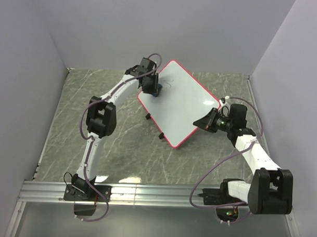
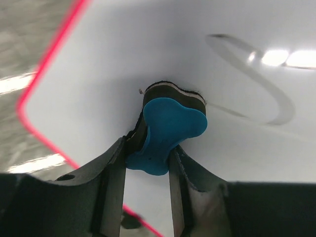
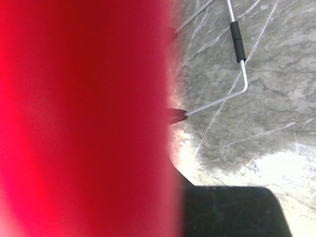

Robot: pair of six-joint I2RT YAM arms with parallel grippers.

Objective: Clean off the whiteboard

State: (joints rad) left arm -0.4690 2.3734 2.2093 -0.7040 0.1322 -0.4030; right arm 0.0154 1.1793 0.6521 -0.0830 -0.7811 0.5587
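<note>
The whiteboard [image 1: 177, 101] is white with a red-pink rim and lies tilted across the middle of the table. My left gripper [image 1: 154, 88] is shut on the blue-black eraser [image 2: 168, 123] and presses its felt side on the board near the far left corner. A thin scribble loop [image 2: 256, 84] shows on the board just right of the eraser. My right gripper [image 1: 206, 123] is at the board's right edge, shut on the rim. In the right wrist view the blurred red rim [image 3: 84, 118] fills the left half and hides the fingers.
The table [image 1: 97, 95] is grey marble, walled at the back and both sides. Two small black feet [image 1: 154, 126] stick out under the board's near-left edge. A bent wire stand [image 3: 237, 64] of the board shows in the right wrist view. A metal rail [image 1: 156, 194] runs along the near edge.
</note>
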